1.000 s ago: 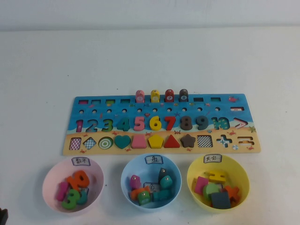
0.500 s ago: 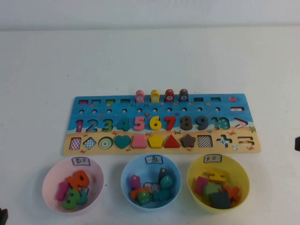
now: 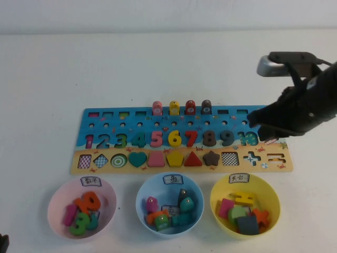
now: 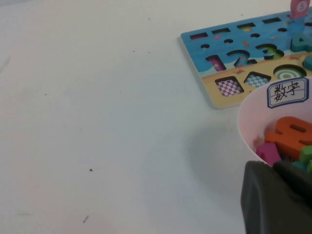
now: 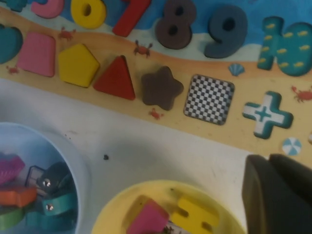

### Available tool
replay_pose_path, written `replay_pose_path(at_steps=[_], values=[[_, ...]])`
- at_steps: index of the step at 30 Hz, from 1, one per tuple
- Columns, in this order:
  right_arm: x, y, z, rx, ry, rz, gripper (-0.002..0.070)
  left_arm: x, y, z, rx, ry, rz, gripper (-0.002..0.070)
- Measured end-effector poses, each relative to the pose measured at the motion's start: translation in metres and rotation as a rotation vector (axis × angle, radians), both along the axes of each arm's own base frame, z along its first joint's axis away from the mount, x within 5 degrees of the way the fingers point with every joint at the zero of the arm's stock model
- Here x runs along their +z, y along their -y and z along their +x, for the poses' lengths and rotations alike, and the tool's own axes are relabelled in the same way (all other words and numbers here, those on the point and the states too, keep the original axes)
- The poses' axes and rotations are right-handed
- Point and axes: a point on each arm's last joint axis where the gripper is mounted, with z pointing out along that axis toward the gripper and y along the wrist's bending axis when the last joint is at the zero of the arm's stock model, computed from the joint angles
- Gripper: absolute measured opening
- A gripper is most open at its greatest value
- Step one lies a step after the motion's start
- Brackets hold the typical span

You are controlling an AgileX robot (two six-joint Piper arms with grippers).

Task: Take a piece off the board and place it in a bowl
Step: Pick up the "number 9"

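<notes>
Right gripper point(image 3: 253, 119) newly swung in over the board's point(image 3: 181, 164) right end, fingers pressed together, empty. 9 point(image 3: 227, 137) still seated between 8 point(image 3: 209, 137) and 10 point(image 3: 247, 138); approach only beginning. Pink bowl point(image 3: 59, 200) near left. Left gripper point(image 4: 278, 200) parked near left, closed and empty.

White table point(image 3: 168, 63), plain surface, a few small dark specks visible in the wrist views. Lying directly on it: long blue and sandy board point(image 3: 100, 167) across the middle, long side parallel to the near edge. Near side of the board, three bowls in a row, each apart from its neighbour and just beside the board: pink bowl point(image 3: 55, 206) at left, light blue bowl point(image 3: 142, 197) in the centre, yellow bowl point(image 3: 271, 194) at right
</notes>
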Motion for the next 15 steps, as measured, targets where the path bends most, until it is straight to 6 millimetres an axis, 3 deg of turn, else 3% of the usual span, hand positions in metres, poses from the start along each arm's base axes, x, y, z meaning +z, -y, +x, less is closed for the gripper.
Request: replay_pose_path(at_steps=[9,15], values=[[-0.011,-0.038,0.051,0.056,-0.128,-0.047,-0.0001,0.000,0.000,0.000,0.000,0.000,0.000,-0.0001],[-0.026,-0.050,0.074,0.050,-0.215,-0.108,0.0131,0.000,0.000,0.000,0.000,0.000,0.000,-0.0001]])
